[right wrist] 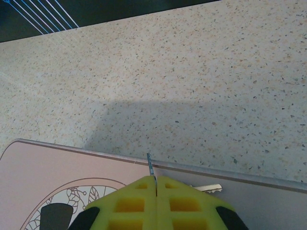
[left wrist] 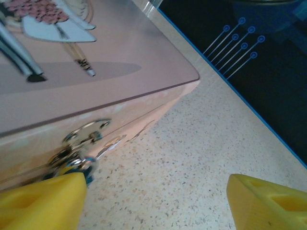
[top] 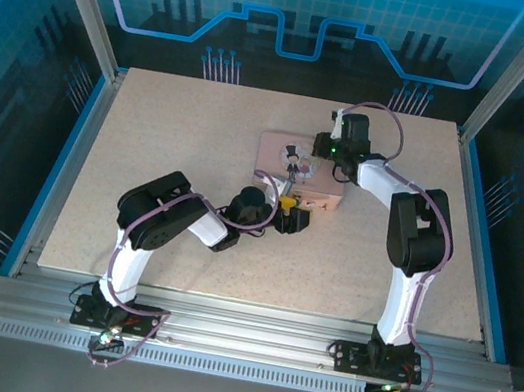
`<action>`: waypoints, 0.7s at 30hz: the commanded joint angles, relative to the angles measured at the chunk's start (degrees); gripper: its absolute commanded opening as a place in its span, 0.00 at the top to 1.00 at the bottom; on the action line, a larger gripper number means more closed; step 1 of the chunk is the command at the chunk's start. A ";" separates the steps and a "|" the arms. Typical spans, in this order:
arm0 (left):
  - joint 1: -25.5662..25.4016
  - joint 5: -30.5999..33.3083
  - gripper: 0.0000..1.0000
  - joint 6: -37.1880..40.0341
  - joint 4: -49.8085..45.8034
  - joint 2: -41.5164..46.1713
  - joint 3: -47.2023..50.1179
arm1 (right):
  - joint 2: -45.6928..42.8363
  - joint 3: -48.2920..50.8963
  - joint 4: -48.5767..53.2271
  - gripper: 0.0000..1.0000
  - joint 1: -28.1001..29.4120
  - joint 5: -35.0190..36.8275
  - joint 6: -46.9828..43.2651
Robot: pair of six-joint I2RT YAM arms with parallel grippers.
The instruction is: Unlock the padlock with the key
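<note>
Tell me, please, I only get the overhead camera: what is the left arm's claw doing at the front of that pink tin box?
Observer: Its wrist camera shows the yellow left claw open, one finger right beside a tiny metal padlock hanging on the pink tin box's front clasp.
Operator: And the other claw?
Observer: The yellow right claw is shut above the lid, pinching a thin metal strip between its tips.
</note>
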State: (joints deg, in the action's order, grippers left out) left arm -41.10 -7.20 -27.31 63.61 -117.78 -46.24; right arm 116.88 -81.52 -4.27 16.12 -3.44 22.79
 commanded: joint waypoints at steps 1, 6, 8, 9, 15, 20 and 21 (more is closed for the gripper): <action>0.26 -3.13 0.26 -1.85 2.16 -1.48 -2.15 | -0.15 2.58 4.10 1.00 0.58 -0.17 -1.01; 0.26 -1.63 0.24 -2.14 2.81 -1.81 -1.42 | -0.84 3.03 4.10 1.00 0.59 -0.16 -1.17; 0.31 1.50 0.18 -1.81 3.04 -0.90 0.14 | -0.95 3.03 4.16 1.00 0.58 0.01 -1.17; 0.30 2.18 0.16 -1.32 3.43 -0.49 0.93 | -0.89 2.94 4.27 1.00 0.65 0.08 -1.15; 0.40 4.37 0.11 -0.03 3.03 2.56 5.00 | -1.30 2.70 4.83 1.00 0.62 0.28 -1.56; 0.91 4.32 0.09 -0.34 1.80 3.61 6.46 | -2.41 0.90 6.87 1.00 0.58 0.88 -2.46; 0.98 4.15 0.09 -0.34 1.80 3.73 6.59 | -2.76 0.37 7.50 1.00 0.50 1.02 -2.74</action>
State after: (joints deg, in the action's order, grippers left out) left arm -40.64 -4.08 -28.42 64.73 -116.22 -40.58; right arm 115.39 -80.36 -3.01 16.12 -3.40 21.52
